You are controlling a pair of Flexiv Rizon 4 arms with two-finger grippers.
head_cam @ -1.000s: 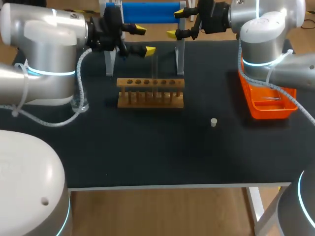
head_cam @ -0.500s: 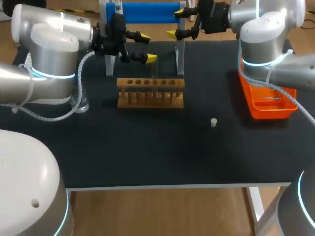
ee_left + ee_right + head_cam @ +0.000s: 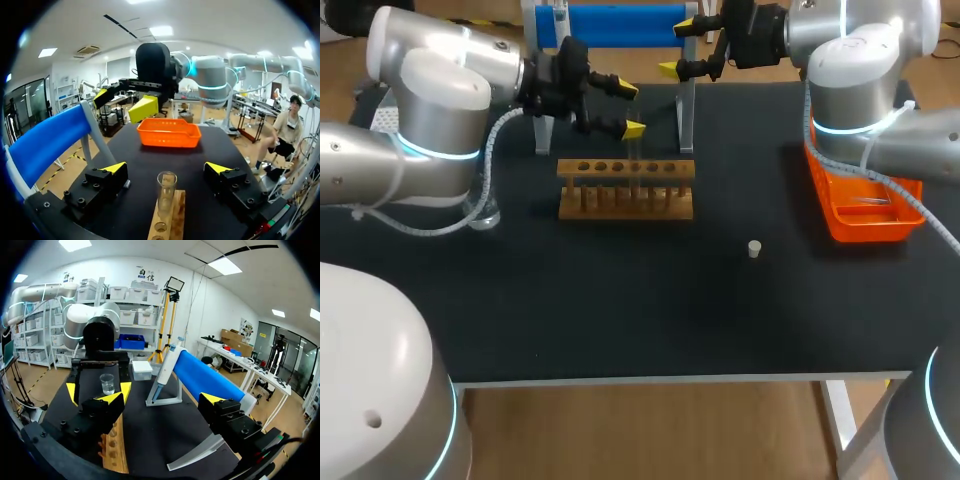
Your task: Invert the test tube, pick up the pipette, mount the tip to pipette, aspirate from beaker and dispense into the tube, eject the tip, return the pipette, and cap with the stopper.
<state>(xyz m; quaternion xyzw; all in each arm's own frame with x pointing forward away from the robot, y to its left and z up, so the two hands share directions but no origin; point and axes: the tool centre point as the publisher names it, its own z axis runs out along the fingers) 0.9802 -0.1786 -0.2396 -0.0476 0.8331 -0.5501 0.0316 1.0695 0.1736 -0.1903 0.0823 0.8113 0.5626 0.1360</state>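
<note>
— Where is the clear glass test tube (image 3: 634,148)?

— It stands upright in a hole of the light wooden rack (image 3: 625,190), open mouth up. In the left wrist view the tube (image 3: 166,192) is just ahead of the left gripper (image 3: 166,168), in line with the gap between its two yellow-tipped fingers.

— Does that gripper hold it?

— No. The fingers are spread wide, with clear space on both sides of the glass. From the head view the left gripper (image 3: 630,109) hangs above the rack's far edge, over the tube's top.

— And the other hand?

— The right gripper (image 3: 677,48) is spread too, with nothing between its fingers. It sits beyond the rack, well apart from the tube, up by the white stand (image 3: 686,112) that carries a blue roll (image 3: 620,25). In its own view the white and blue pipette (image 3: 162,372) leans on that stand, ahead of the fingers.

— The rest of the task's things?

— The clear glass beaker (image 3: 485,212) stands under the left arm, behind its gripper. The small white stopper (image 3: 754,249) lies alone on the black table (image 3: 620,320), well apart from both grippers. The orange plastic tray (image 3: 865,215) sits under the right arm at the table's edge.
</note>
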